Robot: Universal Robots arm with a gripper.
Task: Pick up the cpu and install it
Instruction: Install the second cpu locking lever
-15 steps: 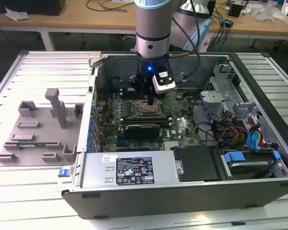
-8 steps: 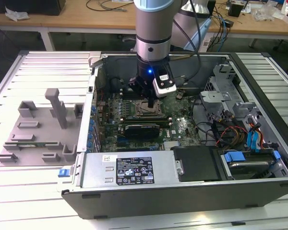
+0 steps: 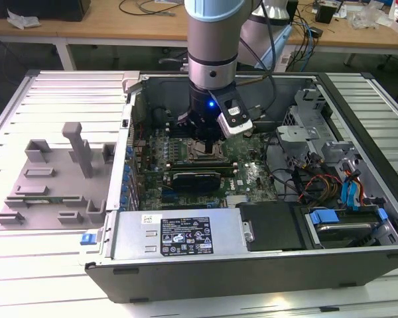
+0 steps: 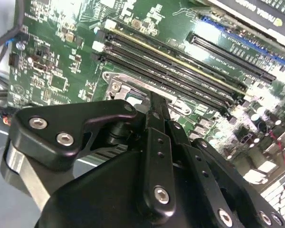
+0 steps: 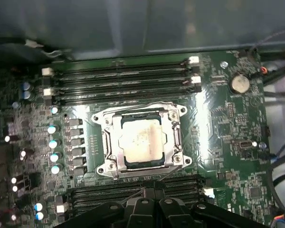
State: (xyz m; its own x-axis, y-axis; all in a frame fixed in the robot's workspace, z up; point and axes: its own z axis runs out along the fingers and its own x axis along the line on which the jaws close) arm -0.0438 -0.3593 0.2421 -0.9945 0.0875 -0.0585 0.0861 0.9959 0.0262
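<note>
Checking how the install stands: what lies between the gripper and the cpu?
In the first wrist view, the socket frame's metal edge and memory slots lie between the gripper and the cpu, which sits in the socket.

cpu [image 5: 141, 141] seated in socket frame [image 5: 173, 124]

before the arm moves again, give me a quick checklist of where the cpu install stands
1. cpu inside the socket frame: ok, its silver top shows within the frame in the first wrist view.
2. cpu level and fully seated: cannot tell.
3. hand free of the cpu: ok, the chip lies in the socket with nothing clamped on it in the first wrist view.
4. hand over the socket area: ok, in the exterior view it hangs above the motherboard inside the case.
5. Grey holder outside the case with no chip on it: ok.
6. Memory slots beside the socket undisturbed: ok.
</note>
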